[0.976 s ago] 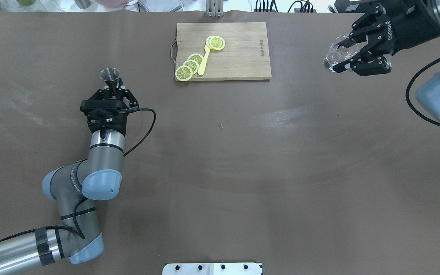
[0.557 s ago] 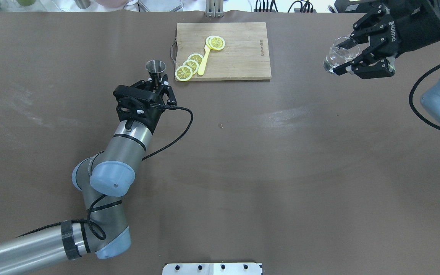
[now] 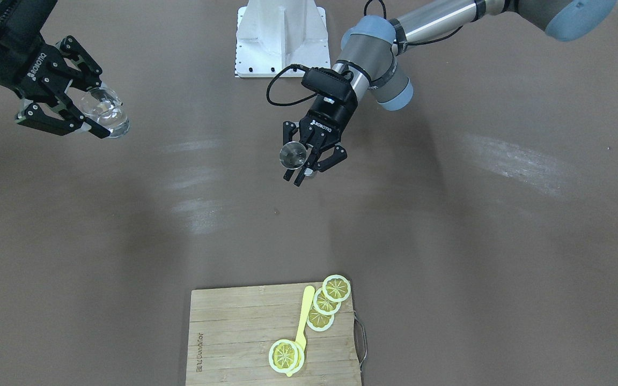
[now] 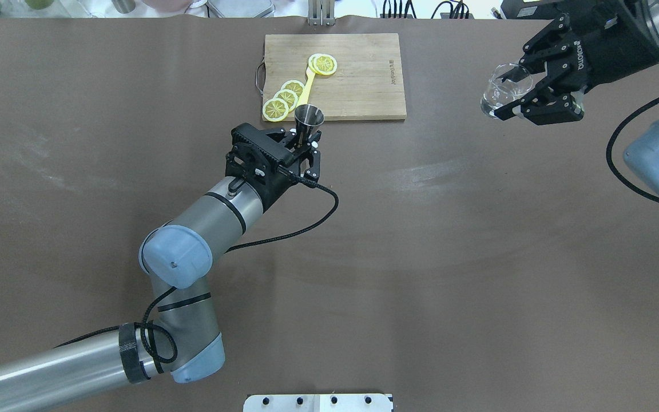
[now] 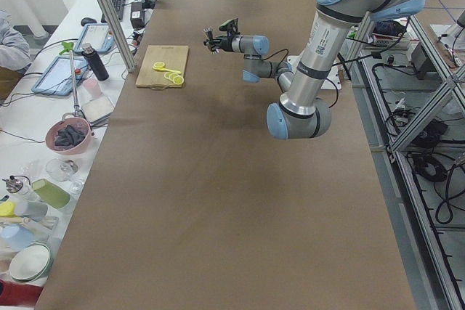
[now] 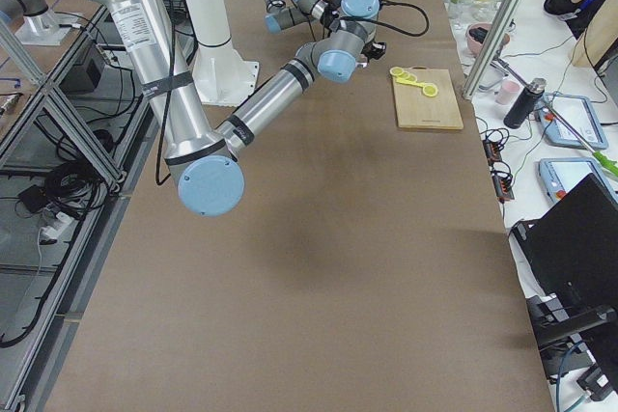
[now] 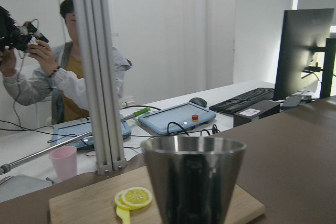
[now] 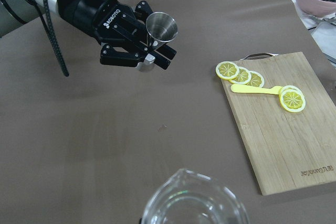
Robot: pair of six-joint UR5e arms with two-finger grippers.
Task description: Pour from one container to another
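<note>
My left gripper (image 4: 302,144) is shut on the grey steel jigger (image 4: 309,119), which it carries upright above the table near the cutting board's front edge. From the front camera the jigger (image 3: 293,155) shows its round mouth between the fingers of the left gripper (image 3: 309,161). The left wrist view shows the jigger (image 7: 193,179) at its lower middle. At the far right my right gripper (image 4: 521,97) is shut on the clear glass cup (image 4: 502,90), held high and tilted. The cup (image 3: 106,111) sits in the right gripper (image 3: 81,115), and its rim (image 8: 195,203) fills the bottom of the right wrist view.
A wooden cutting board (image 4: 358,86) with lemon slices (image 4: 284,98) and a yellow spoon (image 4: 305,91) lies at the table's far middle. A white base plate (image 4: 318,402) sits at the near edge. Bottles, bowls and trays line the side bench (image 5: 65,136).
My left arm has swung to the right with the jigger, from the table's left side to just in front of the cutting board. The right gripper with the glass shifted only slightly.
</note>
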